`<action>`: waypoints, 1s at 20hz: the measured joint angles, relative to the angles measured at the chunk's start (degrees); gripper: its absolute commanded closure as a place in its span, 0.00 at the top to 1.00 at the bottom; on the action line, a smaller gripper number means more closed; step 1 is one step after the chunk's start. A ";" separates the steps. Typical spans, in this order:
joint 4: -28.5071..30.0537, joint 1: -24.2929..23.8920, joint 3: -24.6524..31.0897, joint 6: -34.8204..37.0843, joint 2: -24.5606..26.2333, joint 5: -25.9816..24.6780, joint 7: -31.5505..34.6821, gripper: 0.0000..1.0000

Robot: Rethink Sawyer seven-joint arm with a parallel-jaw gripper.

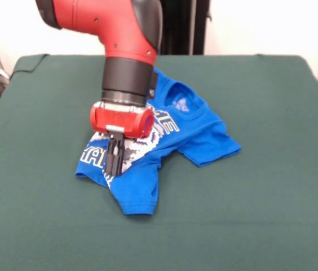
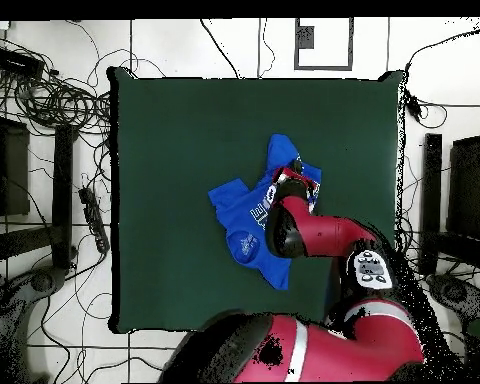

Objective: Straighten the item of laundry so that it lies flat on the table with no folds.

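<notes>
The item of laundry point(image 1: 198, 132) is a small bright blue T-shirt, crumpled with folds near the middle of the green table point(image 1: 272, 209). Its collar points to the far side and one sleeve sticks out to the right. White and grey print shows under the arm. My gripper point(image 1: 114, 169) hangs at a slant over the shirt's left front part, its black fingers close together and touching the cloth. In the overhead view the shirt point(image 2: 246, 215) lies near the table's point(image 2: 174, 150) centre, and the red arm covers the gripper point(image 2: 292, 183) from above.
Green cloth surrounds the shirt on all sides, with the most room at the right in the front view. Cables point(image 2: 54, 95) and black stands point(image 2: 29, 180) lie on the floor beside the table.
</notes>
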 measured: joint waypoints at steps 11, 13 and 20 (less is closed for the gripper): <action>1.40 6.78 -0.80 19.26 -13.32 6.28 0.00 0.00; 1.95 6.33 -0.27 21.49 -15.07 7.73 0.00 0.00; 4.92 6.02 -0.02 28.19 -17.03 17.32 0.00 0.00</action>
